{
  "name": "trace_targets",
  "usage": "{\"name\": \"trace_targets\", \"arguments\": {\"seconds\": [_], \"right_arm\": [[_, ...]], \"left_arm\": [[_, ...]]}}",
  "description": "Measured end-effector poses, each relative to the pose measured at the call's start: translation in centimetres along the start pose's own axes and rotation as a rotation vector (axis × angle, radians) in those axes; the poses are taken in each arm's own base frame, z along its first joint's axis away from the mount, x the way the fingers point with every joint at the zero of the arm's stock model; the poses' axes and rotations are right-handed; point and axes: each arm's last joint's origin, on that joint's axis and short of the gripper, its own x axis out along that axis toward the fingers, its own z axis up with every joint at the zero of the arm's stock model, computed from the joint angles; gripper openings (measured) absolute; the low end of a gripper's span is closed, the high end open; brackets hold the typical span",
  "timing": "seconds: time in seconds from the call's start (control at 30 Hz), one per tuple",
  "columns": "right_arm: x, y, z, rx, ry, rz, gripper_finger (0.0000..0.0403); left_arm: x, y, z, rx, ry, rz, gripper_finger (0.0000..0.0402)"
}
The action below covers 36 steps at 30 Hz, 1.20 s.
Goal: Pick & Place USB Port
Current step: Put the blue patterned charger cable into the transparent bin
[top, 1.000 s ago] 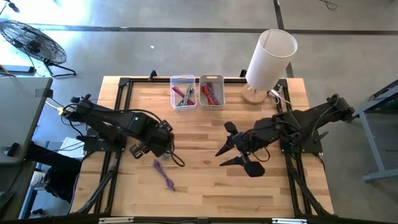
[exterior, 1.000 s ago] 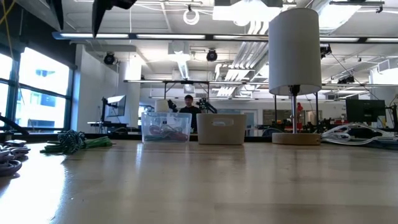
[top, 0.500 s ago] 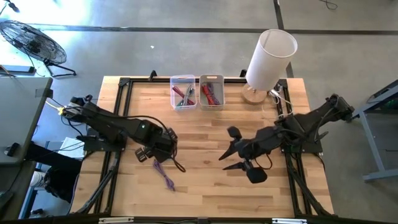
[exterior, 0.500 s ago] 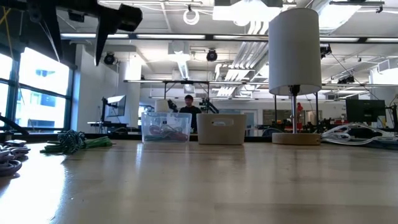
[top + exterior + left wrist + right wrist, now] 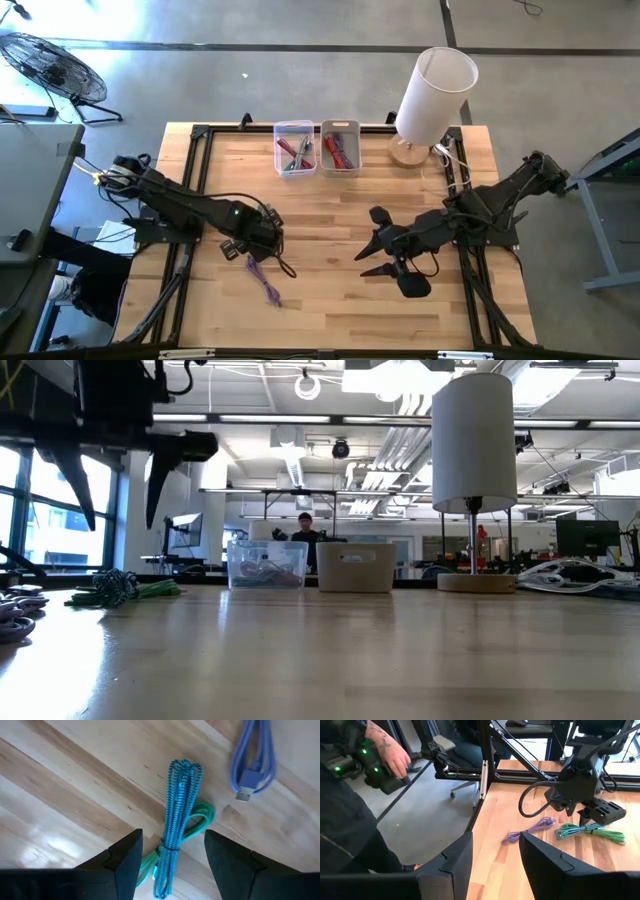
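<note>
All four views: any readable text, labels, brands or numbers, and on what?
None readable.
Clear bin and grey bin: no visible labels.
White lamp: plain.
Blue-green cable and purple cable: no markings.
Room monitors in the low view: too small to read.

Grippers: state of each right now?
Left gripper: open, empty, above the blue-green cable bundle.
Right gripper: open, empty, over bare table.

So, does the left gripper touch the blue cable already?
Apart. In the left wrist view the open left gripper straddles the blue cable with bare wood visible beside each finger.
</note>
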Motion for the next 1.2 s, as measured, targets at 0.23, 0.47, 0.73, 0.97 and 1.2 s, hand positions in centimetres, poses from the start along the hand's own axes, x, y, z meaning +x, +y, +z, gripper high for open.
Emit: {"name": "trace_targets", "arguments": {"seconds": [0.23, 0.47, 0.73, 0.97, 1.2], "right_arm": [[0.0, 0.0, 0.0, 0.001, -0.001, -0.004, 0.0154], [0.0, -0.1, 0.0, -0.006, -0.005, -0.020, 0.0154], [0.0, -0.1, 0.0, -0.017, -0.006, -0.022, 0.0154], [0.0, -0.1, 0.0, -0.016, -0.005, -0.022, 0.0154], [0.0, -0.1, 0.0, -0.015, -0.004, -0.022, 0.0153]], "left_arm": [[1.7, -0.3, 0.0, 0.041, -0.040, 0.041, 0.0208], [2.1, -0.2, 0.1, 0.062, -0.061, 0.065, 0.0208], [3.0, 0.6, 0.0, -0.007, -0.077, 0.024, 0.0208], [3.6, 1.1, -0.2, -0.035, -0.098, -0.023, 0.0208], [4.3, 1.0, 0.1, -0.028, -0.122, -0.084, 0.0208]]}}
